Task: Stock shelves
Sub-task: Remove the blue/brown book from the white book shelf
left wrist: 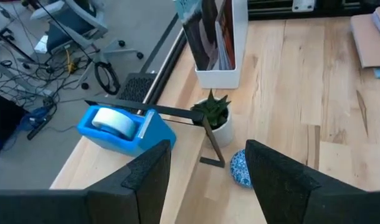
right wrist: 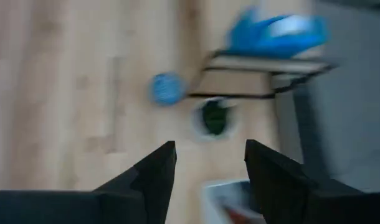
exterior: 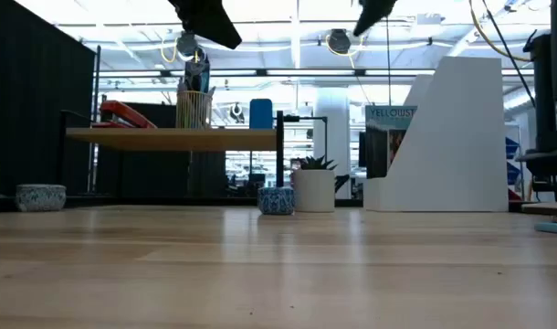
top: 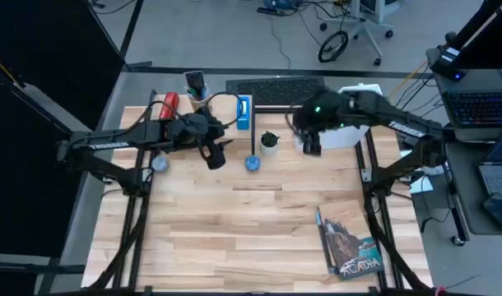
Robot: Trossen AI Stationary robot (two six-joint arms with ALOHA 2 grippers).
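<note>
Bare tabletop [exterior: 278, 274] fills the bottom of the low view, w/ a small blue bowl [exterior: 276, 200] and a white plant pot [exterior: 313, 187] just beside each other at frame centre. Another patterned bowl [exterior: 40, 196] sits far left.

Wood shelf [exterior: 173, 138] on thin black legs stands left of centre, plank level, long axis running left-right across the frame. On it: red stapler [exterior: 125, 114], wire pen cup [exterior: 194, 108], blue tape dispenser [exterior: 261, 113]. White file holder [exterior: 452, 137] stands upright right of centre, tall back to the right, magazines inside.

High view: shelf is in the upper-left part of the tabletop, file holder upper right, mostly hidden by the right arm. Left hand [top: 216, 156] hovers off the shelf's front edge, above the tabletop, fingers apart and empty; its wrist view looks along the shelf past the tape dispenser toward the file holder. Right hand [top: 310, 146] hangs just off the file holder's left end, near the plant pot, fingers also apart, nothing held. A book [top: 347, 242] lies flat at lower right, well apart from both hands.
</note>
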